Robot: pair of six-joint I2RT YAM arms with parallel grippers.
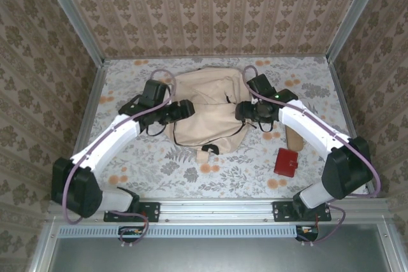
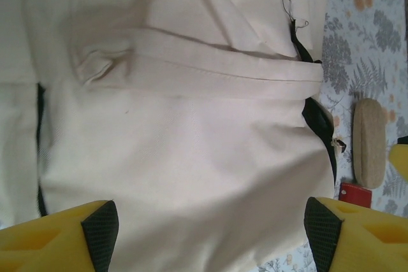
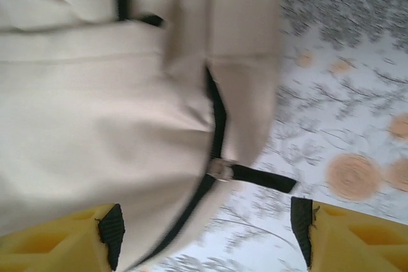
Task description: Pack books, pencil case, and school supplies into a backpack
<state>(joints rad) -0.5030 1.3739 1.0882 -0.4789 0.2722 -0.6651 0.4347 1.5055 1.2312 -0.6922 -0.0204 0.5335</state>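
From above, the cream backpack [image 1: 204,103] lies between the left gripper [image 1: 186,109] and the right gripper [image 1: 243,112]. Left wrist: jaws wide, backpack fabric beneath, a beige case [image 2: 369,143] beyond one finger. Right wrist: jaws wide, nothing held, above the zipper pull [image 3: 220,169].

Cream, dark-zippered backpack [image 1: 205,109] lies flat, central on the table [image 1: 159,167].

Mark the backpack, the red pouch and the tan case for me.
backpack [image 1: 205,113], top view, middle of its cream front panel.
red pouch [image 1: 286,162], top view, centre of its flat face.
tan case [image 2: 369,143], left wrist view, middle of its long body.
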